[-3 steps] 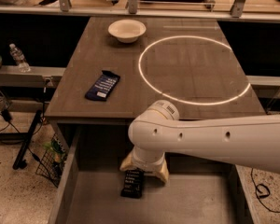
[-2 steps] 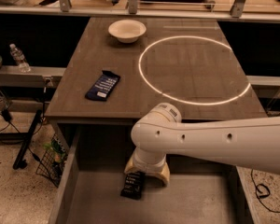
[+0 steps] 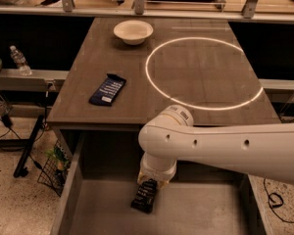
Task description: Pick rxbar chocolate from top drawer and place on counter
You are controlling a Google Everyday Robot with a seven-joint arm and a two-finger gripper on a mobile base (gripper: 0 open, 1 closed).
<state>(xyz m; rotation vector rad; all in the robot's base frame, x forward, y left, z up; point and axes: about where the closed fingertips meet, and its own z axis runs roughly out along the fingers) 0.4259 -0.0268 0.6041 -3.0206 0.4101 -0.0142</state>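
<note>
The gripper (image 3: 155,179) is largely hidden under the bulky wrist of the white arm (image 3: 225,148), low inside the open top drawer (image 3: 103,214); it is closed on the upper end of the black wrapper. The drawer's near end is cut off by the bottom edge. 1 item is seen inside: the rxbar chocolate (image 3: 144,198), a black wrapper with faint white text, its upper end lost beneath the gripper. On the worktop (image 3: 196,72) are seen 1 dark blue bar (image 3: 108,89) and 1 white bowl (image 3: 133,32).

Speckled floor (image 3: 17,202) at left, wire rack (image 3: 51,173) on it; bottle (image 3: 19,60) on left ledge (image 3: 36,77); gripper (image 3: 154,181) near, centre.
</note>
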